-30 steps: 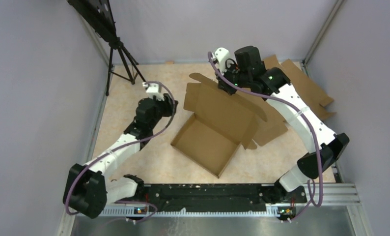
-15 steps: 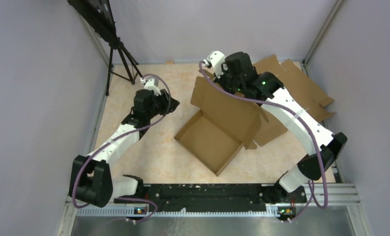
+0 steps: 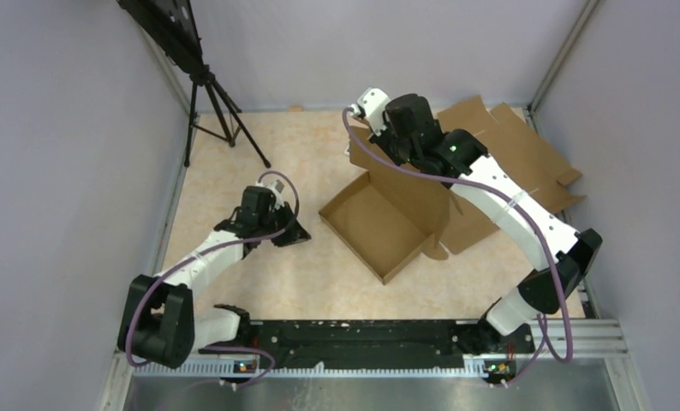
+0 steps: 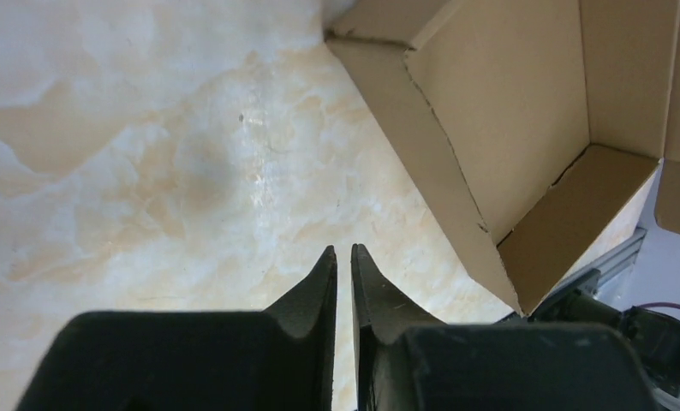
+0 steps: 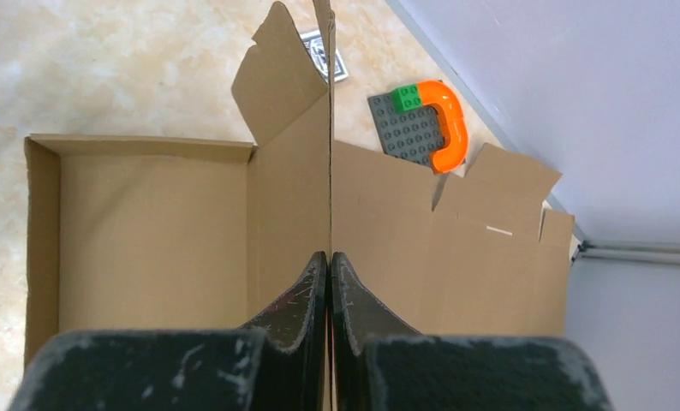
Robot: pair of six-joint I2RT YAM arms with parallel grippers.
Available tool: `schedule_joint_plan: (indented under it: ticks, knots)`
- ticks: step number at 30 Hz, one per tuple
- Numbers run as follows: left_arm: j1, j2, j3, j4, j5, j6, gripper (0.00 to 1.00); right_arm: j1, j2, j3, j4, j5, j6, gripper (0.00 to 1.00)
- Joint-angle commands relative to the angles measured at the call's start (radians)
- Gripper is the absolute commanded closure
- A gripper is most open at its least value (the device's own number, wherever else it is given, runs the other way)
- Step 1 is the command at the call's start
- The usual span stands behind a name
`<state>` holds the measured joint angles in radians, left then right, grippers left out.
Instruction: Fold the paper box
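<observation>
The paper box (image 3: 379, 227) is a brown cardboard mailer in the middle of the table, with its shallow tray open and its lid panel standing nearly upright at the back. My right gripper (image 3: 378, 137) is shut on the lid panel's top edge. In the right wrist view the panel runs edge-on between the closed fingers, the gripper (image 5: 330, 255) pinching it, with the tray (image 5: 148, 231) to its left. My left gripper (image 3: 295, 236) is low over the table just left of the box. In its wrist view the gripper (image 4: 343, 251) is shut and empty, apart from the box wall (image 4: 439, 163).
A second flat cardboard blank (image 3: 525, 150) lies at the back right behind the box. A grey studded plate with an orange piece (image 5: 418, 124) and a small grey card pack (image 5: 324, 56) lie beyond the lid. A black tripod (image 3: 212, 94) stands at the back left.
My right gripper has kept hold of the lid panel, staying at about the same height. My left arm has swung nearer and lower, toward the box's left corner.
</observation>
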<state>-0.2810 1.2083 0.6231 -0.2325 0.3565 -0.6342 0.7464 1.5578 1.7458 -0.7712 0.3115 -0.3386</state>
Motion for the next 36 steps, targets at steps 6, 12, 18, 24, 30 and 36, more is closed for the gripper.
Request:
schedule_joint_plan:
  ticks: [6, 12, 18, 24, 30, 36]
  knots:
    - [-0.079, 0.105, -0.004, 0.211, 0.062, -0.099, 0.90, 0.059, 0.000, -0.009, 0.013, -0.037, 0.121, 1.00]
    - [-0.122, 0.188, 0.024, 0.301, 0.033, -0.120, 0.91, 0.062, -0.047, -0.085, 0.034, -0.202, 0.254, 1.00]
    - [-0.143, 0.257, 0.033, 0.363, 0.025, -0.128, 0.92, 0.101, -0.082, -0.166, 0.080, -0.283, 0.322, 1.00]
    - [-0.144, 0.215, 0.042, 0.302, 0.002, -0.098, 0.93, 0.113, -0.075, -0.166, 0.057, -0.164, 0.331, 1.00]
    - [-0.090, 0.063, 0.051, 0.196, -0.010, -0.020, 0.88, 0.111, -0.079, -0.157, 0.040, -0.129, 0.321, 1.00]
    - [-0.074, 0.010, 0.105, 0.300, -0.037, 0.188, 0.58, 0.111, -0.068, -0.141, 0.024, -0.119, 0.310, 1.00]
